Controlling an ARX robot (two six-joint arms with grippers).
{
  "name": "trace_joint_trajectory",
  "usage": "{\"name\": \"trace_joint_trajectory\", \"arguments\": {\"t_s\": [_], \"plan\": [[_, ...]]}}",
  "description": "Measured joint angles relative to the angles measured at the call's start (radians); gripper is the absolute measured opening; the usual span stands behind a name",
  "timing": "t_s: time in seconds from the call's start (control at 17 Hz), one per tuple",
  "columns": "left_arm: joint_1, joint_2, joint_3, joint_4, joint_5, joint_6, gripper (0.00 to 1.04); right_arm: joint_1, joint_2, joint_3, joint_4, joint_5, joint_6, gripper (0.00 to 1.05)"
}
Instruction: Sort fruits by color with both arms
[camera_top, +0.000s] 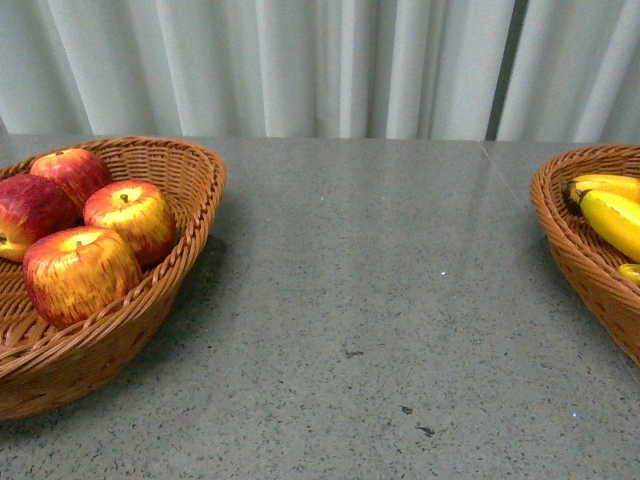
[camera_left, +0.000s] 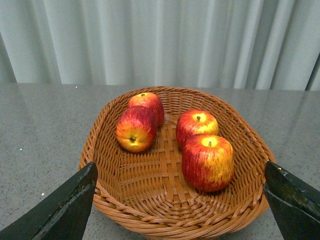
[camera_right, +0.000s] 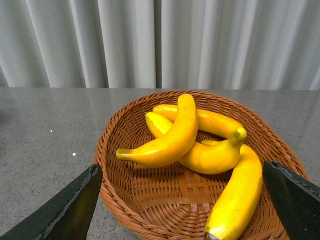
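Woven brown wicker basket (camera_left: 170, 220) lies just ahead of the left gripper (camera_left: 177, 200) and holds four glossy red-and-yellow apples (camera_left: 207, 161). A second woven wicker basket (camera_right: 125, 195), just ahead of the right gripper (camera_right: 182, 200), cradles four long, curved yellow bananas (camera_right: 167, 142), long axes mostly crosswise. Both grippers stand wide apart, empty. Between the baskets, the speckled grey stone surface (camera_top: 370, 290) carries no fruit, so sorting looks finished.

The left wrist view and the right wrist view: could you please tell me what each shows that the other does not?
The left wrist view, unlike the right, shows four red apples in a wicker basket. The right wrist view, unlike the left, shows four bananas piled in another wicker basket. Both share the grey table, the pale curtain, and open black gripper fingers at the lower corners.
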Motion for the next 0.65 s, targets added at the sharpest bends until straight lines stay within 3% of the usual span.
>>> {"name": "trace_joint_trajectory", "arguments": {"t_s": [0.65], "plan": [[0.000,0.000,0.000,0.000,0.000,0.000,0.98,0.000,0.000,0.000,0.000,0.000,0.000,0.98]]}}
